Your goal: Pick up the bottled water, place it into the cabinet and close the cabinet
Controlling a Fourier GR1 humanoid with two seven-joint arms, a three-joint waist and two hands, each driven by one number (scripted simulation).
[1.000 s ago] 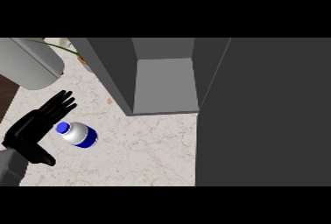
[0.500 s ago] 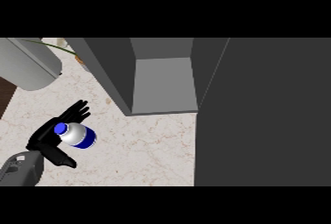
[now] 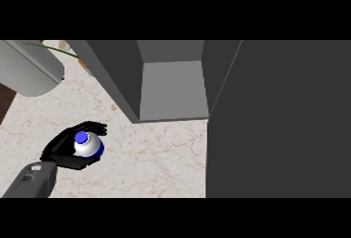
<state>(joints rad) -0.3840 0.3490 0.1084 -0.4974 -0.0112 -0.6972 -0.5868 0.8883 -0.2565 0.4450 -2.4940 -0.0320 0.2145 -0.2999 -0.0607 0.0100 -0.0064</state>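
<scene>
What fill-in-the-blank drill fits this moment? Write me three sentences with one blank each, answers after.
1. The left hand has its fingers curled round the ____.
2. The bottled water has a cap coloured ____.
3. The cabinet stands with its door ____.

Missing words: bottled water; blue; open

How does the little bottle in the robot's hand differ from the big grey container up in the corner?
The bottled water is small, white with a blue cap; the grey container is much larger and plain grey. The bottle is enclosed by the curled fingers of the left hand; nothing touches the container. The bottle shows whole, while the container is cut off by the view's edge. Both are rounded and sit over the pale marbled counter.
</scene>
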